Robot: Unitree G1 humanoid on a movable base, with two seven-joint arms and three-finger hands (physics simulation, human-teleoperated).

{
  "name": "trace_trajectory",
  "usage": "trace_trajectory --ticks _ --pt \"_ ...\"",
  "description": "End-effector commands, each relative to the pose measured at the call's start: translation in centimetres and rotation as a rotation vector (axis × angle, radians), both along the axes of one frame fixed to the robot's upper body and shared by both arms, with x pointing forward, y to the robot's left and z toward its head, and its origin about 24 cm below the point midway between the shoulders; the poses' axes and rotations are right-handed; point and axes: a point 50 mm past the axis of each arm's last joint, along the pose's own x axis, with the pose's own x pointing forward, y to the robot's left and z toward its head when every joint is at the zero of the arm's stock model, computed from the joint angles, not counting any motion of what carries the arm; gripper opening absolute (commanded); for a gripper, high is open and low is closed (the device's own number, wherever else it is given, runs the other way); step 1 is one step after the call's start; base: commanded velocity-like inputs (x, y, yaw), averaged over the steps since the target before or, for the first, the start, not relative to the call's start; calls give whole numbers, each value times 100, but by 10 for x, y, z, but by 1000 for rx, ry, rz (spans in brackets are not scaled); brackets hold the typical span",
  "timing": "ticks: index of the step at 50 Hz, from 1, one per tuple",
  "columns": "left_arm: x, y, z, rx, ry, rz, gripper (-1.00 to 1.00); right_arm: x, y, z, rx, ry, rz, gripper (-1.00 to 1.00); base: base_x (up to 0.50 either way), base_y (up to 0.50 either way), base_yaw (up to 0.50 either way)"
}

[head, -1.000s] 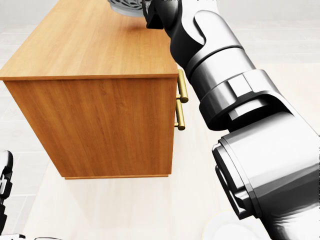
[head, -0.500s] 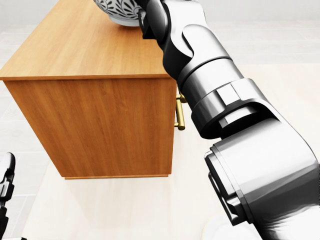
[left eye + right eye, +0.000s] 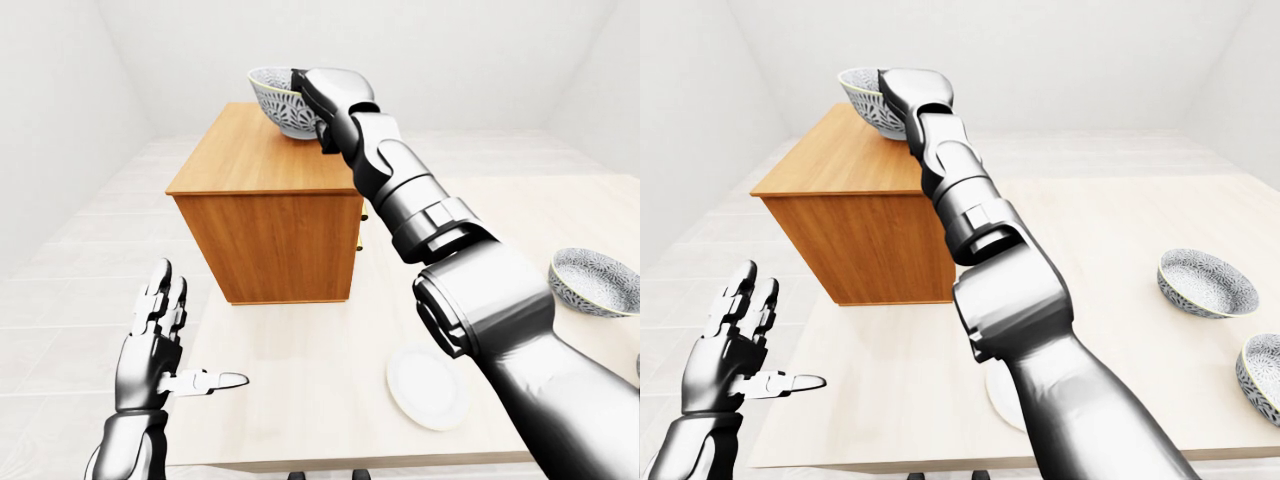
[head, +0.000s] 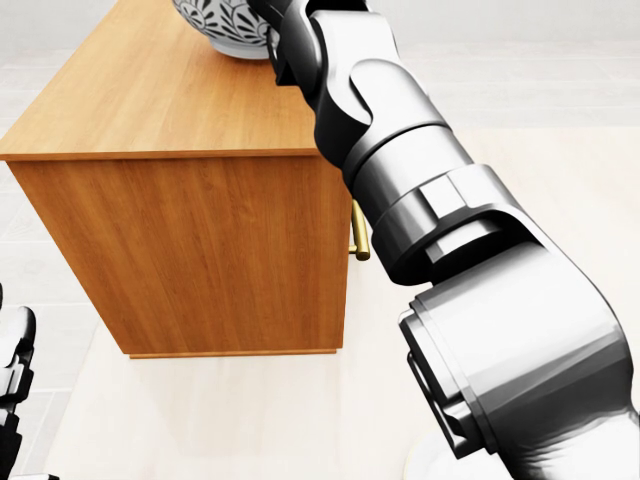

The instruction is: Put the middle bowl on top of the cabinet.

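right hand [image 3: 320, 92] fingers clamp the round patterned bowl [image 3: 274, 103] over the wooden cabinet [image 3: 262, 215]; left hand [image 3: 150, 348] fingers spread.

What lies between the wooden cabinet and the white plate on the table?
Nothing stands there. In the left-eye view only bare table separates the cabinet from the plate.

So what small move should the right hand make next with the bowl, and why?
Probably lower it a little, straight down, and only then open the fingers. The right hand grips the bowl by its rim, and the bowl is upright over the top of the cabinet. I cannot tell whether its base already touches the wood, so a gentle descent seems safest.
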Motion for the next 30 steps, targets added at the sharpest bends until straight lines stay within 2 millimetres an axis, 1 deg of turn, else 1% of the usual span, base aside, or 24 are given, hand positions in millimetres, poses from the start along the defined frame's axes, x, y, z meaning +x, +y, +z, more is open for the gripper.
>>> trace_trajectory --ticks 1,12,21,30 --pt "0 -1 1 4 -2 -2 100 -1 2 4 31 -30 8 -100 0 0 0" --pt "1 -3 2 4 -5 -6 100 -1 3 -3 18 -19 9 -100 0 0 0" --pt "3 -3 -2 2 2 -9 100 0 4 -11 8 -12 6 -100 0 0 0" --pt "2 -2 -1 0 0 -6 100 -1 6 -9 7 -14 11 -100 0 0 0"
